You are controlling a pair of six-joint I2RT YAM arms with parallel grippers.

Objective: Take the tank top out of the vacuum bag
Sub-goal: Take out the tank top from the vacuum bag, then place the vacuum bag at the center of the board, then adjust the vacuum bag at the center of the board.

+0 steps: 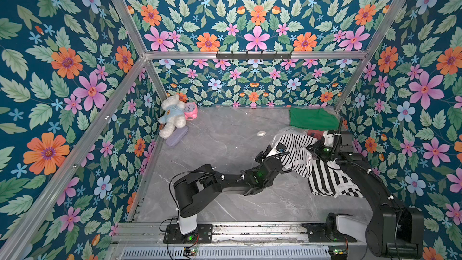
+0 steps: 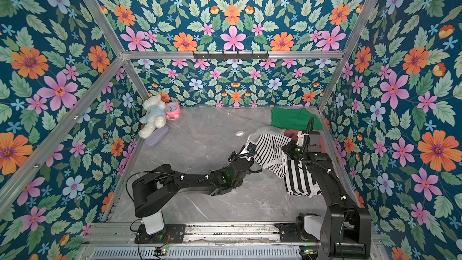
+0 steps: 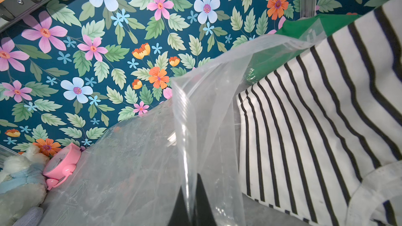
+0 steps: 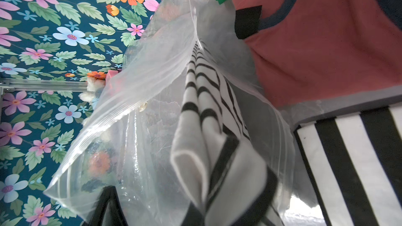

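The clear crinkly vacuum bag (image 1: 291,131) lies at the right rear of the table, its mouth open and its zip-seal strip (image 3: 239,51) lifted. Its round white valve cap (image 1: 261,133) shows further left. My left gripper (image 3: 189,180) is shut on the plastic edge of the bag (image 3: 130,159); in a top view it (image 1: 273,147) is at the bag's near left side. The thin-striped black and white tank top (image 1: 297,151) hangs halfway out of the mouth. My right gripper (image 4: 165,211) is shut on a fold of the tank top (image 4: 195,148), seen from above at the tank top's right end (image 2: 290,147).
A wide-striped garment (image 1: 330,178) lies under the right arm. A green cloth (image 1: 312,118) and a red garment (image 4: 326,51) lie behind the bag, by the right wall. A white teddy bear (image 1: 172,118), a pink alarm clock (image 1: 191,111) and a lavender case (image 1: 177,136) sit in the left rear corner.
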